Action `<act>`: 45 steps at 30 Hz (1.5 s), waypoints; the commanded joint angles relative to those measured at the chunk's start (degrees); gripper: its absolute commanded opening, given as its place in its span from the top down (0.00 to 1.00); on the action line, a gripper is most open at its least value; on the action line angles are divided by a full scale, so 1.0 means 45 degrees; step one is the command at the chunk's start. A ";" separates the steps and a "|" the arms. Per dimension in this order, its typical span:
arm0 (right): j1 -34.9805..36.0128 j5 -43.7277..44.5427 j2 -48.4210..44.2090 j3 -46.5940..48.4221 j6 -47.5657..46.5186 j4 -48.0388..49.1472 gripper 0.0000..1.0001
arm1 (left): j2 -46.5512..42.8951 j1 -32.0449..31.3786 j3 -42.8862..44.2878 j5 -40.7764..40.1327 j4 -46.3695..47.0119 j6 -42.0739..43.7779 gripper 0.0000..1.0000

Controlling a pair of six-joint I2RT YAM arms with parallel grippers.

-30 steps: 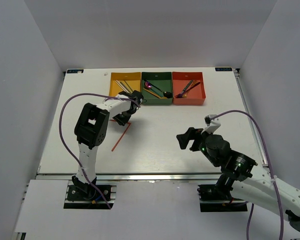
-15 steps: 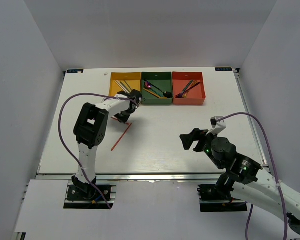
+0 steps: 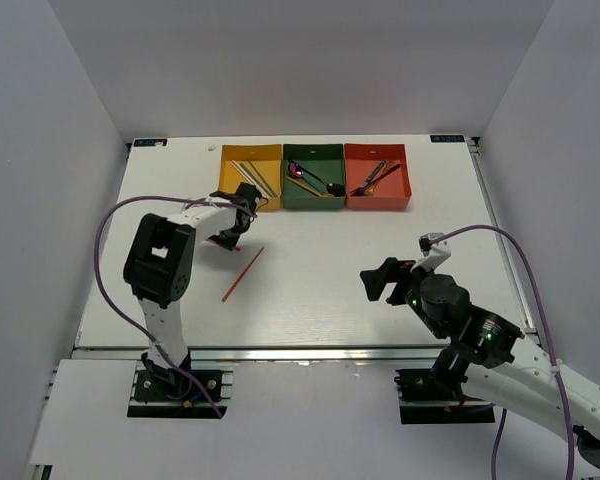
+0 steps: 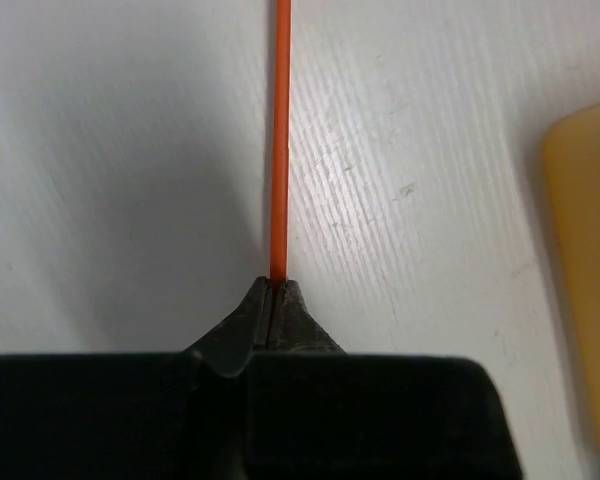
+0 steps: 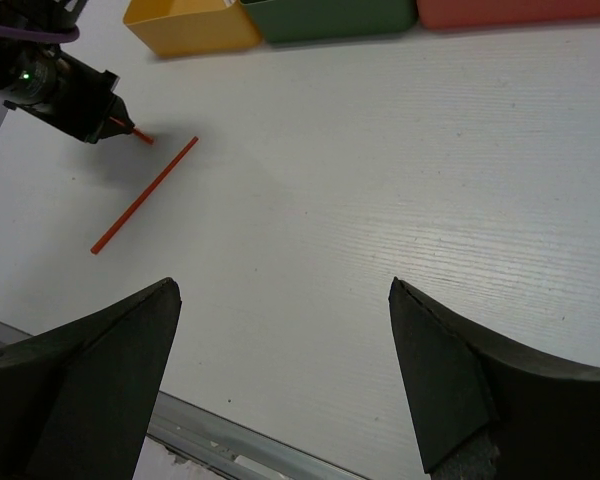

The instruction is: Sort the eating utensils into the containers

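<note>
My left gripper (image 3: 230, 232) is shut on the end of an orange-red chopstick (image 4: 279, 150), low over the table in front of the yellow-orange tray (image 3: 250, 167). In the left wrist view the jaws (image 4: 277, 285) pinch the stick, which runs straight away from them. A second orange-red chopstick (image 3: 242, 274) lies slanted on the table just to the near right; the right wrist view shows it too (image 5: 145, 195). The dark green tray (image 3: 313, 178) and red-orange tray (image 3: 376, 177) hold spoons and forks. My right gripper (image 3: 378, 278) is open and empty above the table's near right part (image 5: 283, 285).
The three trays stand side by side at the table's far edge; the yellow one holds several chopsticks. Its corner shows at the right of the left wrist view (image 4: 585, 280). The table's metal front rail (image 5: 240, 440) lies just below my right gripper.
My left gripper has shifted left and slightly toward me with the chopstick pinched in it, its elbow swinging left. My right gripper drew back slightly, then held still.
</note>
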 commanded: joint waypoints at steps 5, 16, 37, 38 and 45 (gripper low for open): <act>-0.0043 0.0454 0.0138 0.0322 -0.0168 0.0258 0.11 | -0.3944 -0.0542 -0.1250 -0.1605 0.4193 0.5445 1.00; -0.0063 0.0454 0.0489 0.0654 -0.0031 0.0200 0.11 | -0.2837 -0.0620 0.1649 0.1402 0.7812 1.0391 1.00; -0.0043 0.0923 0.0685 0.0674 -0.0168 -0.0211 0.11 | 0.0761 -0.0054 0.3885 0.2595 0.8005 0.8907 0.56; -0.0043 0.0923 0.0724 0.0674 -0.0168 -0.0211 0.11 | 0.0663 -0.0054 0.3808 0.2556 0.8045 0.8965 0.47; -0.0043 0.0767 0.0744 0.0713 -0.0168 -0.0035 0.11 | -0.0645 -0.0034 0.3612 0.2497 0.7811 0.9433 0.34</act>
